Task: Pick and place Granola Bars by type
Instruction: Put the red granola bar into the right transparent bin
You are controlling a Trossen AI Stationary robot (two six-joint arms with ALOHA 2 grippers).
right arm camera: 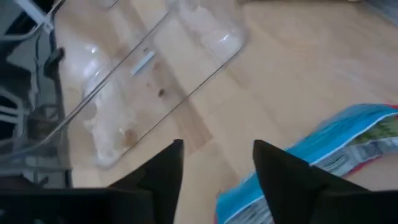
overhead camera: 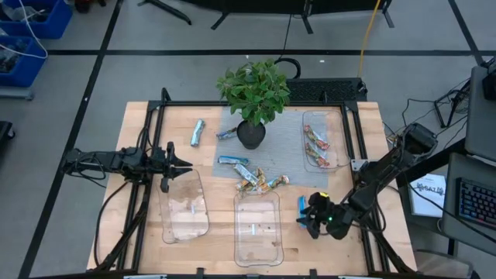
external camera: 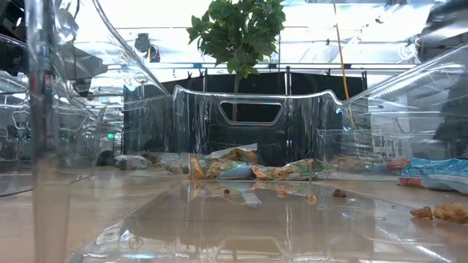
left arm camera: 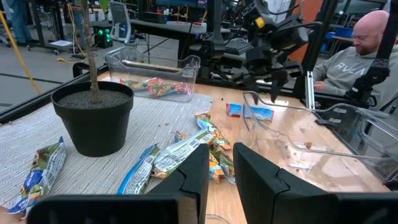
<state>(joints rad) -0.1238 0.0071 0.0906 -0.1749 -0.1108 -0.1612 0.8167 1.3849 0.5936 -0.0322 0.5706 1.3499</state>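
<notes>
The right end effector is seen low over the tabletop near its right front part, just beside the middle clear tray. Its fingers are spread apart, and nothing is held between them; a blue-wrapped granola bar is seen lying flat on the wood right beside them, in the high view at the gripper's edge.

The left end effector is found at the left side, over the far end of the left clear tray, with its fingers parted a little and nothing gripped.

A loose pile of bars is spotted at the centre, just past the middle tray and in front of the potted plant. Two more bars are seen near the plant pot: one blue bar just to its left, and a silver-blue one farther left. Several red and green bars are laid in the far right tray.

A seated person is seen beyond the tabletop in the left wrist view.
</notes>
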